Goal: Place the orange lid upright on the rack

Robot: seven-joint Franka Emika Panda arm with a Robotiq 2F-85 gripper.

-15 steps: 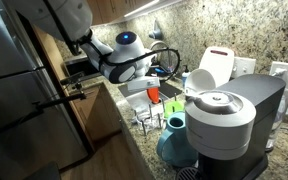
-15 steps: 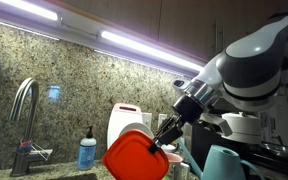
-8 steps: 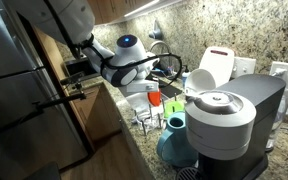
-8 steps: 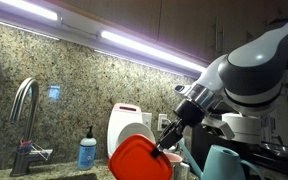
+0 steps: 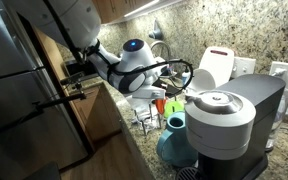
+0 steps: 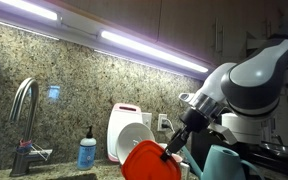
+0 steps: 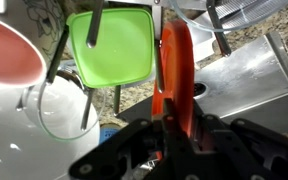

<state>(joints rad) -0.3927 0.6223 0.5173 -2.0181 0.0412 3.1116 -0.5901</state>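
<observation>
Frankly, no writing can be read anywhere: the label on the blue soap bottle (image 6: 87, 152) is too small to make out. The flat orange-red plastic lid (image 7: 176, 70) stands on edge in the wrist view, and the robot's gripper (image 7: 174, 122) has its jaws clamped on the lid's near rim, one on each face. Beyond the lid, thin dark wires of the metal dish rack (image 7: 93, 30) cross a square green plastic lid (image 7: 114, 50). In an exterior view the lid (image 6: 149, 163) hangs below the gripper (image 6: 174, 150), in front of a white bowl (image 6: 136, 137).
</observation>
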